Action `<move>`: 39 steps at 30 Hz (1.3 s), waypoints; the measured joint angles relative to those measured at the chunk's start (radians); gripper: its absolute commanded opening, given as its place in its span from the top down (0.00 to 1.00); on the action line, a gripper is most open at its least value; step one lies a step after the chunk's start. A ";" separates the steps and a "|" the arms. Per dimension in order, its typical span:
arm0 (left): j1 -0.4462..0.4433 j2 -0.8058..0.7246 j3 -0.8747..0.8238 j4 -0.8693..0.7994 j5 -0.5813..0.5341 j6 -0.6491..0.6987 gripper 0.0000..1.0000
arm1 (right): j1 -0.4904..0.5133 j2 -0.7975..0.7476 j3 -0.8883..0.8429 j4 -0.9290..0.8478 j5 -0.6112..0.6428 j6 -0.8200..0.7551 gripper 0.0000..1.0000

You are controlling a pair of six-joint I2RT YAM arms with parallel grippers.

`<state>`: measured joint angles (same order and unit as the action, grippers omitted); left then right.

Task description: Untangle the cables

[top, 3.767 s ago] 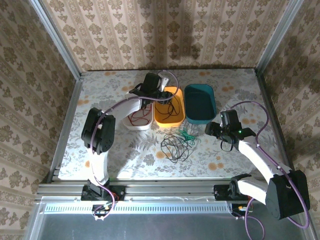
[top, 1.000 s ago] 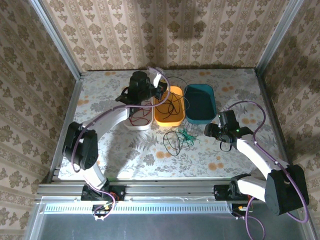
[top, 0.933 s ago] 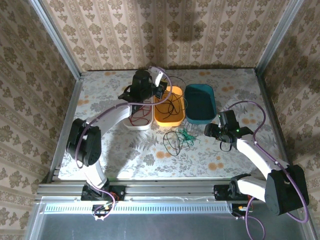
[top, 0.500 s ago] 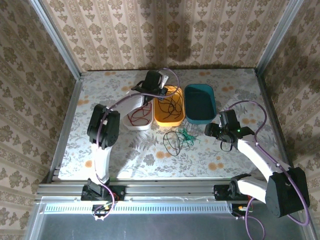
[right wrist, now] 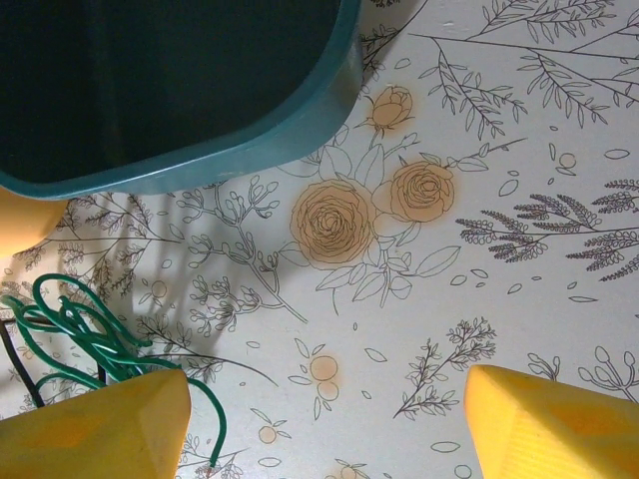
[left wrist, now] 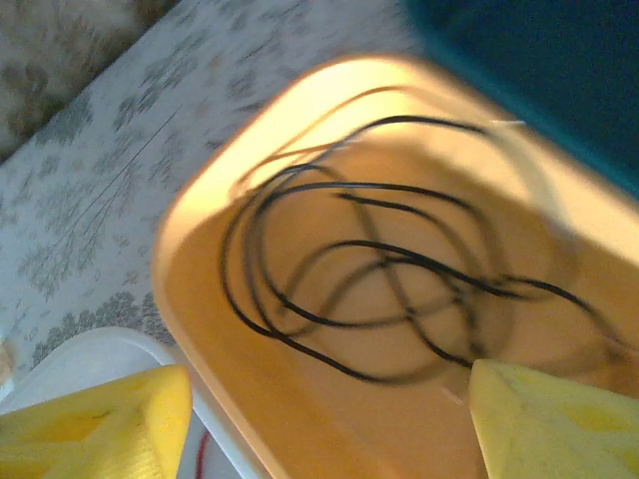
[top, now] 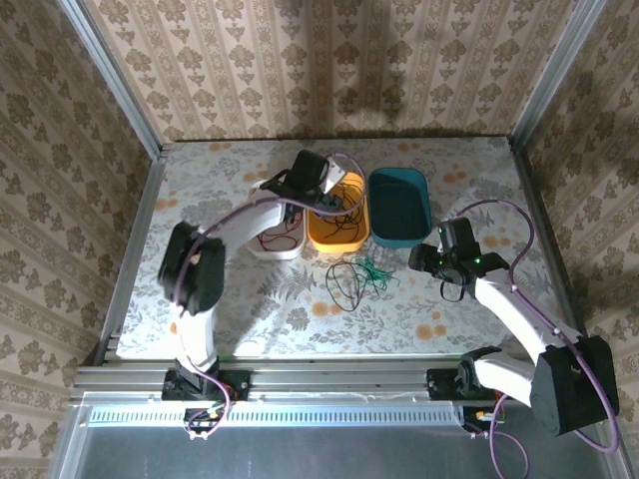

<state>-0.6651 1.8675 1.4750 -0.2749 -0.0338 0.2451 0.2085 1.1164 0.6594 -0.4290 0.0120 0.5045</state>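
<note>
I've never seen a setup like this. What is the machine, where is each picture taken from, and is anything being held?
Two robot arms are bolted at the near edge of a table. One picture looks down on both; the other two come from a camera on each wrist, yellow fingertips at the bottom. The left arm reaches over an orange bin holding a black cable. The right arm hovers by a teal bin and a green cable. A second black cable lies on the table; a red cable sits in a white bin. Both arms' jaws stand open, holding nothing.
</note>
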 measured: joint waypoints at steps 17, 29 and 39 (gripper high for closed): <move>-0.193 -0.103 -0.408 -0.001 0.153 0.013 0.20 | 0.005 0.068 0.000 0.014 -0.012 -0.004 0.26; -0.190 -0.013 -0.391 0.048 0.088 -0.103 0.22 | 0.006 0.068 0.000 0.014 -0.012 -0.007 0.26; -0.194 -0.012 -0.379 0.021 0.035 -0.147 1.00 | 0.006 0.059 0.000 0.014 -0.011 -0.007 0.26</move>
<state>-0.8589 1.8553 1.0962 -0.2539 0.0013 0.0978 0.2142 1.1755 0.6594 -0.4149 0.0006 0.4976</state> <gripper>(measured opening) 0.050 0.740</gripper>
